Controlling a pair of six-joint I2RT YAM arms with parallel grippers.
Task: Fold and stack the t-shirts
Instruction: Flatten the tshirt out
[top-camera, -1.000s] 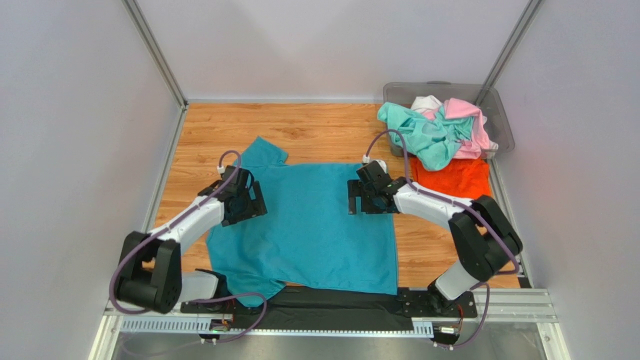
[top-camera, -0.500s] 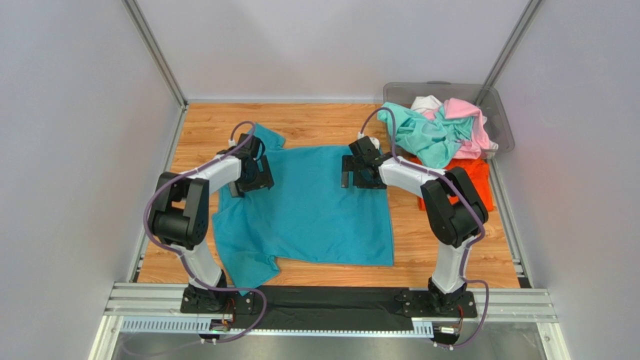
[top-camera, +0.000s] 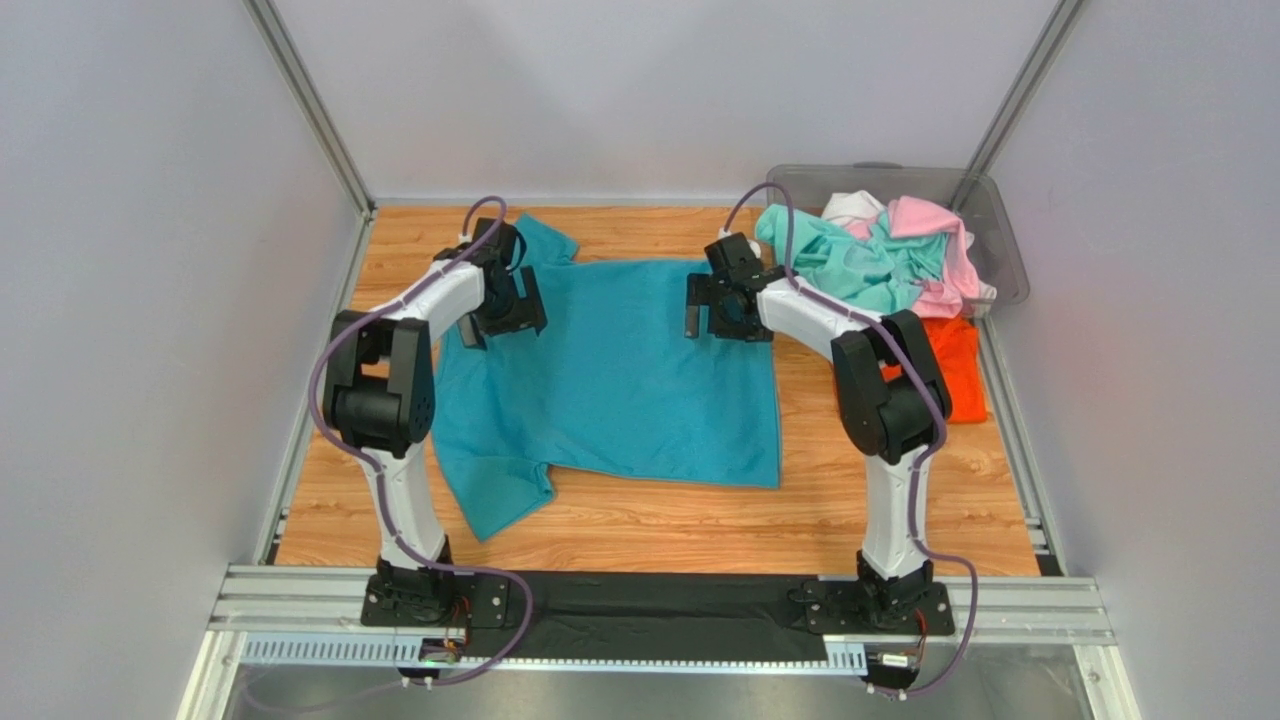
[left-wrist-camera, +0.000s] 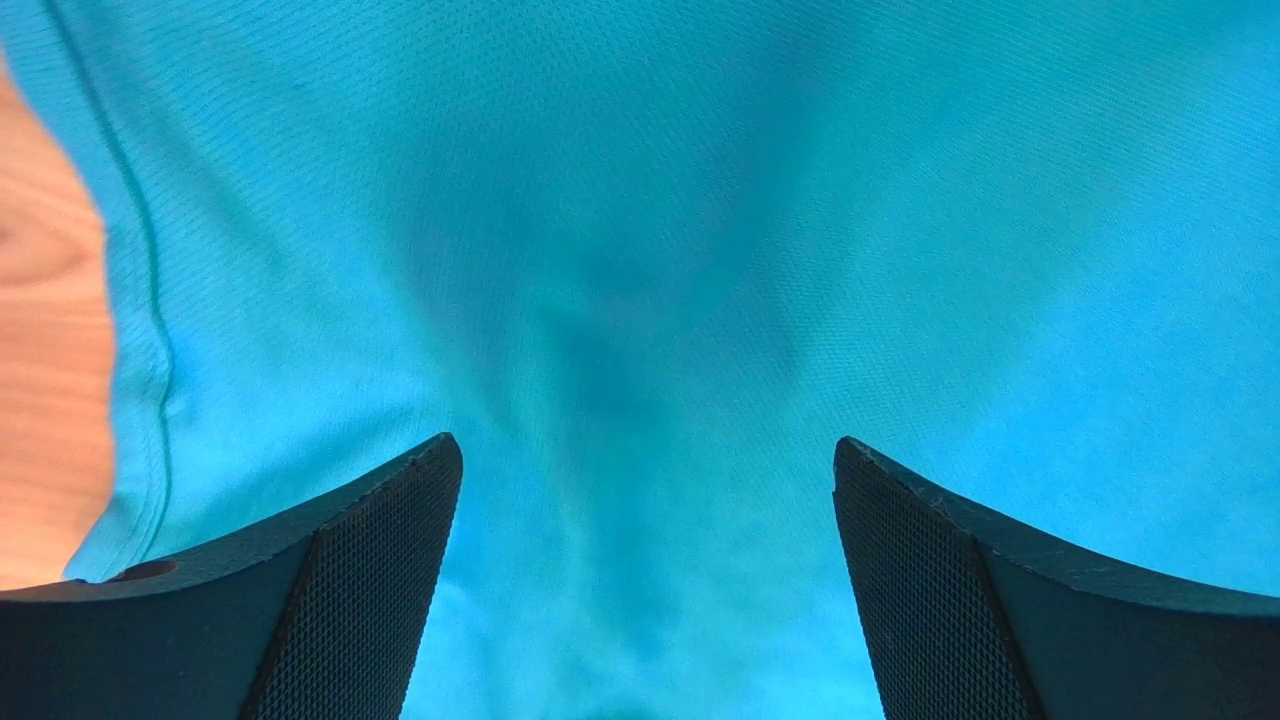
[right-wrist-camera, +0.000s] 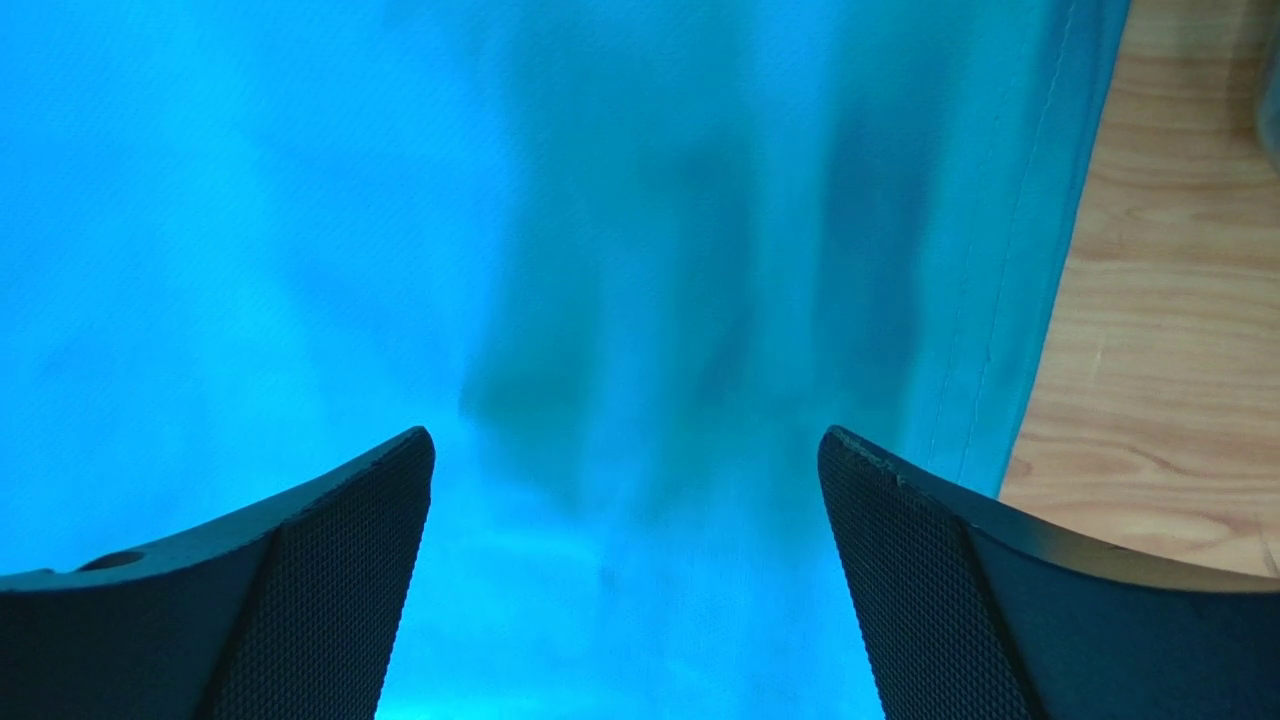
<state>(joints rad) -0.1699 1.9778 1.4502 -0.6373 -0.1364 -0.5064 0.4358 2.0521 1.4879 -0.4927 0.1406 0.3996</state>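
Left gripper (top-camera: 504, 320), right gripper (top-camera: 721, 320): stood released, grasped nothing; hung close over teal-blue t-shirt (top-camera: 616, 393) spread flat on wooden tabletop (top-camera: 646, 233) beneath; faced steeply down.

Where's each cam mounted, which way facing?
Top external: high behind the robot, looking down on table; left arm, right arm, left tool, right tool.
Left wrist: on left arm, facing down at teal shirt; own open fingers.
Right wrist: on right arm, facing down; own open fingers.
Shared: all three see the teal shirt.
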